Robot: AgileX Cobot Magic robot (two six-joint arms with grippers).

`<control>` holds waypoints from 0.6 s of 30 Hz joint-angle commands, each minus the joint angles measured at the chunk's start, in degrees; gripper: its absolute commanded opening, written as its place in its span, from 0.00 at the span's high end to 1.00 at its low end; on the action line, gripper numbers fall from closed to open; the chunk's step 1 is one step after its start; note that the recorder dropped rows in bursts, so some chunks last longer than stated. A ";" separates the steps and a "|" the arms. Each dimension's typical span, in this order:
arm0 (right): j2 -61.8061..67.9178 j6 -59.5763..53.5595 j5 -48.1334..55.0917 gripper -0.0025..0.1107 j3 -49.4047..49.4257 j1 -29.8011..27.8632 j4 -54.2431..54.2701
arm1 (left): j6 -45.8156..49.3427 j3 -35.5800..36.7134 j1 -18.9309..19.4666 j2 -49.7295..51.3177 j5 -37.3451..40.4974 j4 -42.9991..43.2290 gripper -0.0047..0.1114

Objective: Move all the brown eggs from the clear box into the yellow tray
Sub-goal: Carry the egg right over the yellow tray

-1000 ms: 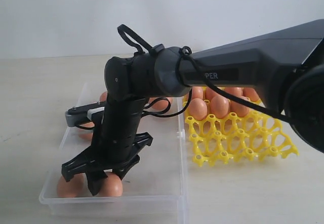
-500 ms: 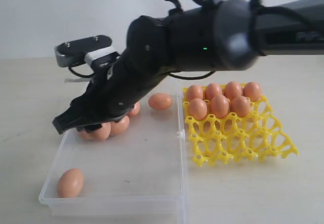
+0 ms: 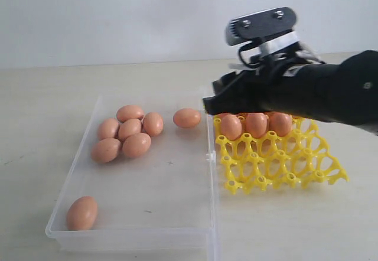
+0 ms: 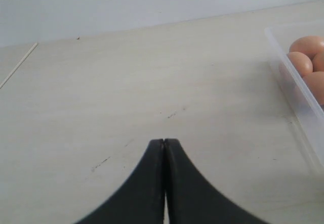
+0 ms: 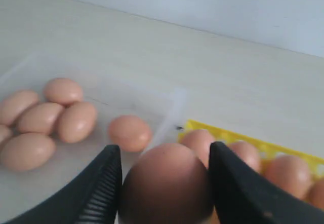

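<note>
- The right pincer (image 5: 164, 153) grasped one brown egg (image 5: 166, 183), with a black finger pressed against each side of the shell.
- In the exterior view this pincer hung over the far left corner of the yellow tray (image 3: 271, 137), close to the adjoining wall of the clear box (image 3: 130, 234). From that side the arm hid the grasped egg.
- The left pincer (image 4: 163, 144) was clenched, its fingers touching along their length with nothing between them. It pointed across bare worktop (image 4: 101, 92), beside the outer wall of the clear box.
- The clear box lay on the worktop to the left of the yellow tray, just beside it.
- Eight eggs lay in the box: a cluster of six (image 3: 129, 129) towards the far left, a lone egg (image 3: 186, 117) near the far right wall, and a corner egg (image 3: 82, 212) at the near left.
- A row of three seated eggs (image 3: 256, 124) showed in the tray's cups below the arm, which covered the rows behind them.
</note>
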 commanded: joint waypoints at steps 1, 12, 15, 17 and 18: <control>-1.51 1.78 1.98 0.98 1.31 -8.74 -5.39 | -0.26 -0.23 0.11 -0.32 -0.35 -0.06 0.96; 4.20 38.80 3.20 0.98 0.52 -24.97 -37.99 | -0.26 -0.23 0.11 -0.32 -0.35 -0.06 0.96; 6.47 40.76 1.80 0.98 0.52 -25.06 -40.00 | -0.26 -0.23 0.11 -0.32 -0.35 -0.06 0.96; 8.91 40.99 0.49 0.98 -0.11 -25.06 -40.00 | -0.26 -0.23 0.11 -0.32 -0.35 -0.06 0.96; 9.66 40.99 0.02 0.98 -0.52 -25.06 -40.00 | -0.26 -0.23 0.11 -0.32 -0.35 -0.06 0.96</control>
